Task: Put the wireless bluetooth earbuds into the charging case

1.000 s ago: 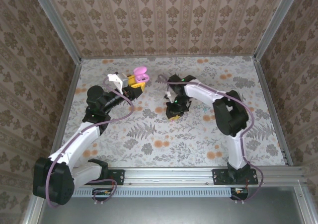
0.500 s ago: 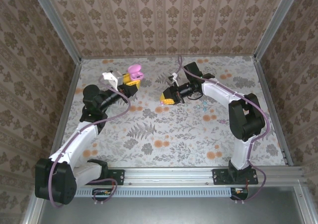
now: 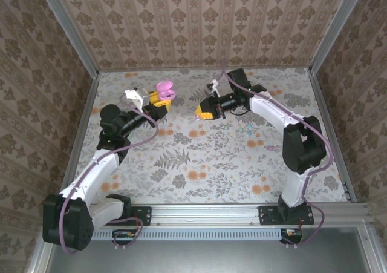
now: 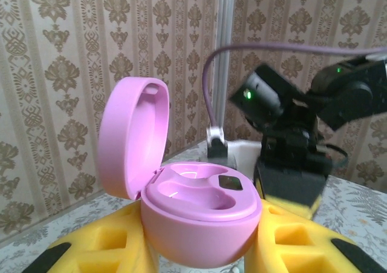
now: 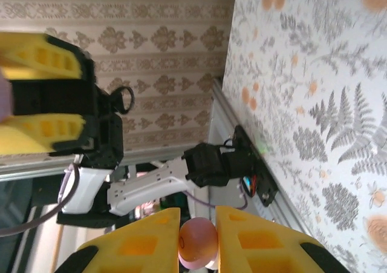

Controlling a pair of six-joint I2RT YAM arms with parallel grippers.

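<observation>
The right jaws are pinched together on a small pink earbud (image 5: 198, 241), their yellow pads (image 5: 254, 243) apart only by the bud's width. The grip leaves the bud's rounded end exposed, probably so it can be seated. The left jaws are clamped on the base of an open pink charging case (image 4: 199, 224), one pad pressed to each side. They hold the case up off the floral desk (image 3: 211, 158). Its lid (image 4: 130, 137) stands hinged upright and its moulded wells (image 4: 181, 191) face up, likely to present a steady, open target. From overhead, the right jaws are near the case, to its right, pointing towards it but not touching. The earbud is not yet in a well.
</observation>
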